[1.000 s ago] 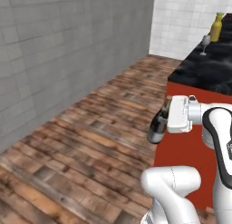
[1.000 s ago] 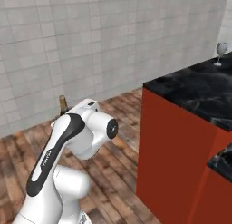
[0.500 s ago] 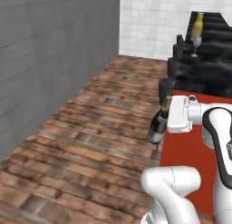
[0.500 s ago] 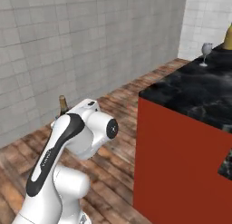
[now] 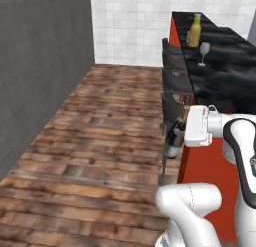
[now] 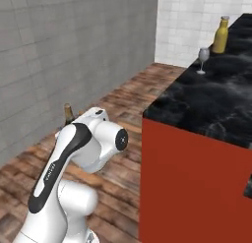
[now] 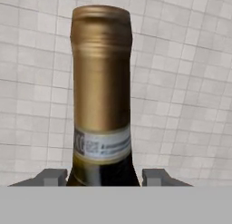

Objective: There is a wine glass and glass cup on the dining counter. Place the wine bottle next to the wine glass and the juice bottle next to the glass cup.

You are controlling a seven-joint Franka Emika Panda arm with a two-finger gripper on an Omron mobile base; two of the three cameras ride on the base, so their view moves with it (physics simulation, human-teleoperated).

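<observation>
My gripper [image 7: 103,177] is shut on the wine bottle [image 7: 102,82], whose gold-foiled neck and pale label stand upright between the fingertips [image 7: 50,176]. From the left base, the dark wine bottle [image 5: 174,140] hangs in the gripper [image 5: 183,131] beside the red end of the dining counter [image 5: 225,76]. Its top [image 6: 68,112] peeks out behind my arm. Far along the counter stands the yellow juice bottle [image 5: 194,31] [image 6: 221,35], with the wine glass [image 5: 204,52] [image 6: 203,59] a little nearer to me. The glass cup is out of view.
Dark stools [image 5: 175,76] line the counter's left side. Wooden floor [image 5: 110,131] stretches left to a grey wall [image 5: 40,66] and ahead to a white tiled wall [image 5: 135,26]. The counter's red panel [image 6: 187,188] stands close on my right.
The whole picture has shifted as the base moved; the counter's top with the juice bottle and wine glass shows larger and nearer. The bottle stays gripped.
</observation>
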